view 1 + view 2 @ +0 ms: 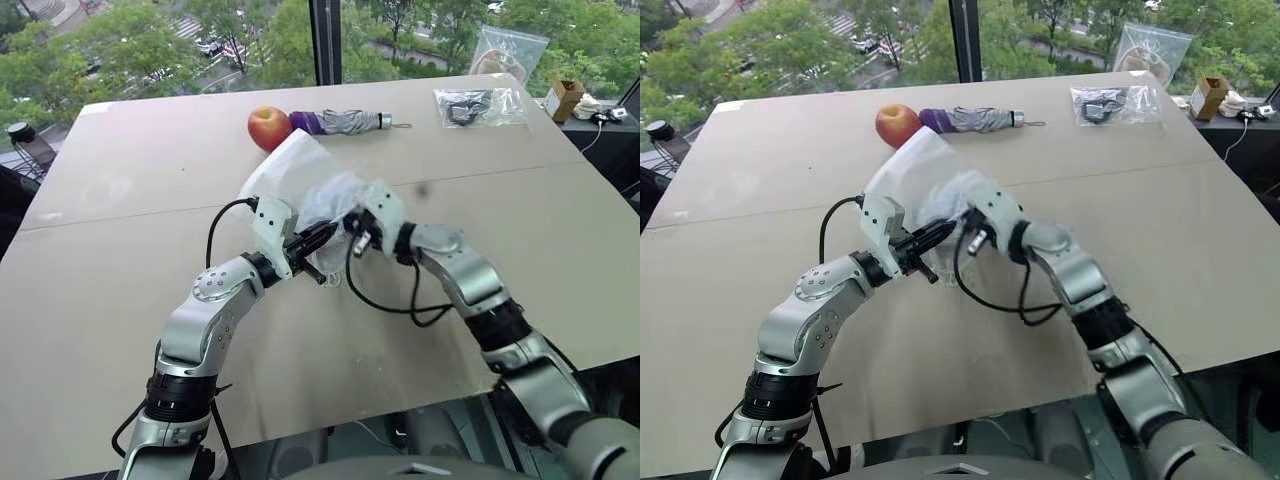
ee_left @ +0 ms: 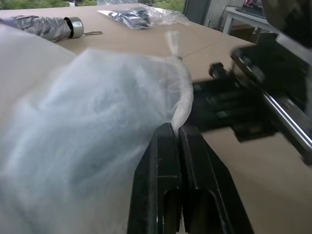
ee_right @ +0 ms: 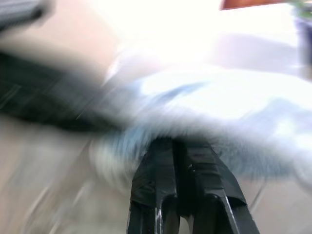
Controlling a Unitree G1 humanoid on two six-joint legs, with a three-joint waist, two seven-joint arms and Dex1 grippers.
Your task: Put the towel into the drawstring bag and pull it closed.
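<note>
Your bag (image 1: 300,185) held above mid-table (image 1: 120,260), towel's blue showing through the fabric, left gripper (image 2: 176,130) clenched on bag's gathered mouth, right gripper (image 3: 174,142) clenched against bag (hold unclear), apple (image 1: 268,127) and umbrella (image 1: 345,122) beyond.

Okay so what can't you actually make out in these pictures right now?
- Towel: only a bluish tint through the bag; head views can't show how far in it sits.
- Right fingers: motion blur in the right wrist view hides what they pinch.
- Zip bag contents: too small.
</note>
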